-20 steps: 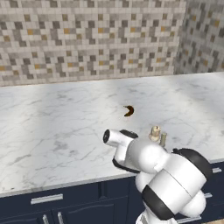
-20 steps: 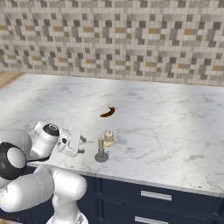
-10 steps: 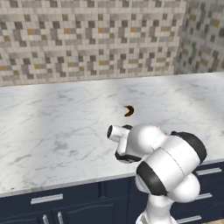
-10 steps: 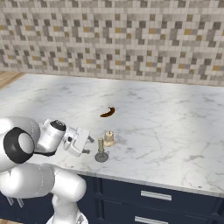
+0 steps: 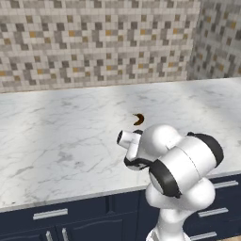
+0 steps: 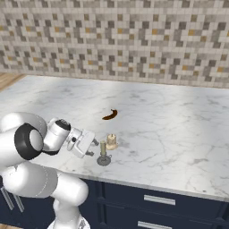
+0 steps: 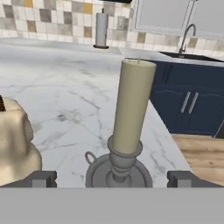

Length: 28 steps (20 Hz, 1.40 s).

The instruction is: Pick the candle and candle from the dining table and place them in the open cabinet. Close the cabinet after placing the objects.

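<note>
Right base view shows the white arm bent low over the front edge of the dining table (image 6: 179,134). The gripper (image 6: 92,148) points sideways at the taper candle (image 6: 103,152), which stands upright on its round dark grey base near the front edge of the table. The gripper is just beside the taper candle, and I cannot tell if it touches it. The short cream candle (image 6: 111,142) sits just behind the taper candle, a little farther from the table edge. The brown banana (image 6: 109,115) lies farther back from the taper candle, toward the tiled wall (image 6: 134,40).

The hand view looks along the gripper (image 7: 112,177). Its two dark fingertips (image 7: 41,178) stand far apart, one on each side of the taper candle (image 7: 131,109), so the jaws are wide open and hold nothing. The grey base has a small ring handle on one side. The cream candle (image 7: 13,140) is close beside the taper candle at the left of this view. Far past the taper candle there is a paper towel roll (image 7: 101,29), a tap (image 7: 187,37) and navy cupboards (image 7: 192,100) with silver handles.

In the left base view the arm hides both candles. The banana (image 5: 138,119) lies on the table (image 5: 61,136) just past the arm.
</note>
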{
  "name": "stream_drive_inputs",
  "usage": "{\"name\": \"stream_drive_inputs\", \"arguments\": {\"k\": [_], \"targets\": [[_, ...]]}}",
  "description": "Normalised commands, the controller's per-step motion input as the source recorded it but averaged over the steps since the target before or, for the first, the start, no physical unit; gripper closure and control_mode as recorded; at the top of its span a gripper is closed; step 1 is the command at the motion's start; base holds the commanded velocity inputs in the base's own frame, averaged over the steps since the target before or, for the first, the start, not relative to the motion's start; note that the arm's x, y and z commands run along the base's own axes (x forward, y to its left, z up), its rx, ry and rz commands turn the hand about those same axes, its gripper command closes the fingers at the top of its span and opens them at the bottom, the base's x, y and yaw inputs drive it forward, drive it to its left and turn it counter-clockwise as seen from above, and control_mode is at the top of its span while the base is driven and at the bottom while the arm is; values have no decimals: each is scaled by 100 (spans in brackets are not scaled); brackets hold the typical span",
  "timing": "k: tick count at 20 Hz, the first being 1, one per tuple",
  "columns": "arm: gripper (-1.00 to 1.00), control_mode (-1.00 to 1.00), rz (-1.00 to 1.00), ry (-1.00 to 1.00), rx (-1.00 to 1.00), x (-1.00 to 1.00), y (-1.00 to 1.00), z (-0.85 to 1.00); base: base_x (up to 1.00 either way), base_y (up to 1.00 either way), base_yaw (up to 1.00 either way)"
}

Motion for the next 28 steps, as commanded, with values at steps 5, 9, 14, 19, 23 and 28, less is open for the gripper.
{"name": "stream_drive_inputs", "arguments": {"k": [5,9,14,19,23,28], "targets": [[-100,-100,-4,-3,0,-29,-4,-8,0,0,0],[-100,-100,-9,-2,0,-33,-5,-3,0,0,0],[-100,-100,-6,-2,-1,-6,-7,0,0,0,0],[-100,-100,0,0,-2,22,0,0,0,0,0],[-100,-100,0,0,-2,5,0,-1,0,0,0],[-100,-100,0,0,-3,5,0,-11,0,0,0]]}}
